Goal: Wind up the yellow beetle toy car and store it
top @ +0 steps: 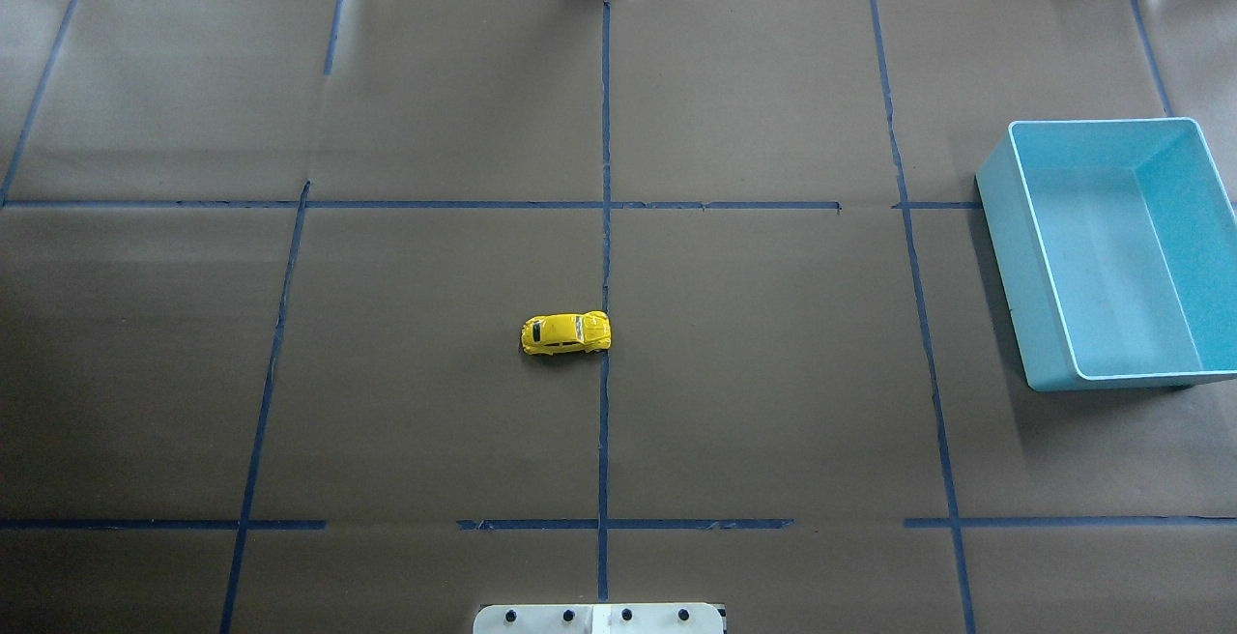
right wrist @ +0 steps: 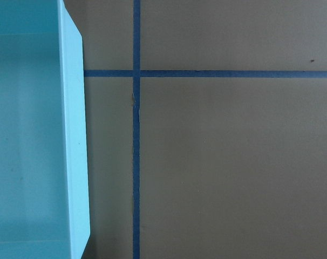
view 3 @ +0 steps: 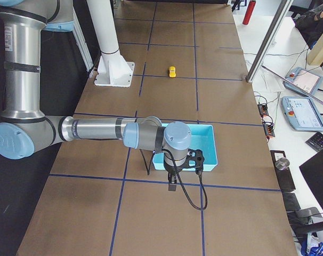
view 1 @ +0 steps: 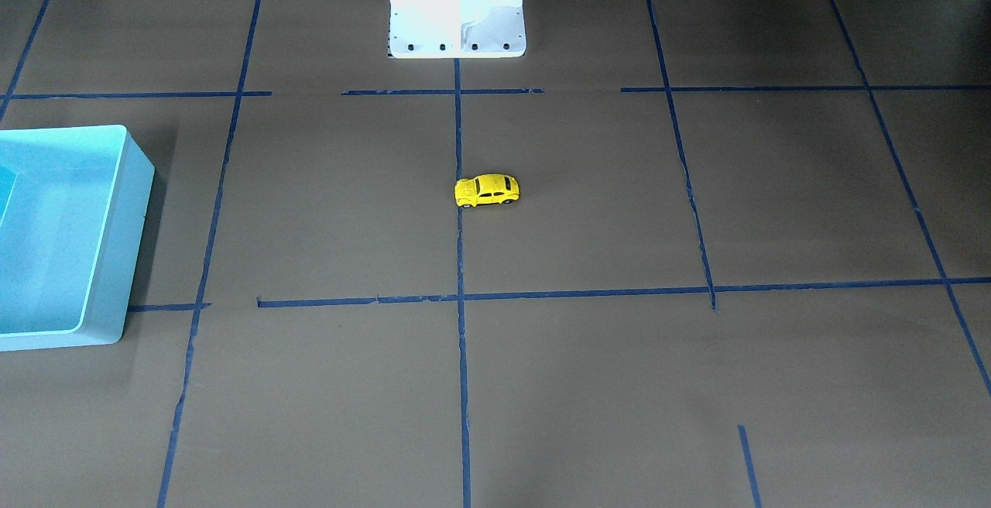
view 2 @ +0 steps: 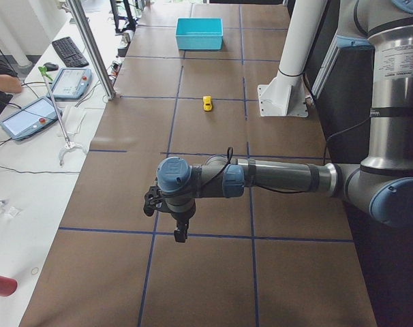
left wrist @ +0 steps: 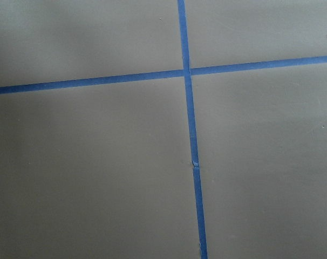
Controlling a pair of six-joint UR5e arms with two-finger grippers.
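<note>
Two arms hang over a brown paper-covered table [top: 773, 402] gridded with blue tape lines [top: 605, 131], while the yellow beetle toy car [top: 566, 332] sits alone on its wheels near the table's centre, lying crosswise to the robot with one end overlapping the central tape line, a short way out from the white base mount [view 1: 457, 12]. Nothing touches the car. From the side, the left gripper [view 2: 180, 237] points down above bare paper at the robot's left end of the table, well apart from the car, and its wrist camera takes in only a crossing of tape. The right gripper [view 3: 172, 185] points down at the opposite end, just beside the outer wall of the blue bin [top: 1024, 257], again well apart from the car; its wrist camera shows that pale blue wall along one edge and a tape crossing next to it. The bin stands open-topped at the robot's right edge of the table, far from the toy. Each gripper appears only in a side view, so whether its jaws are parted or closed cannot be told, and neither is seen holding anything
</note>
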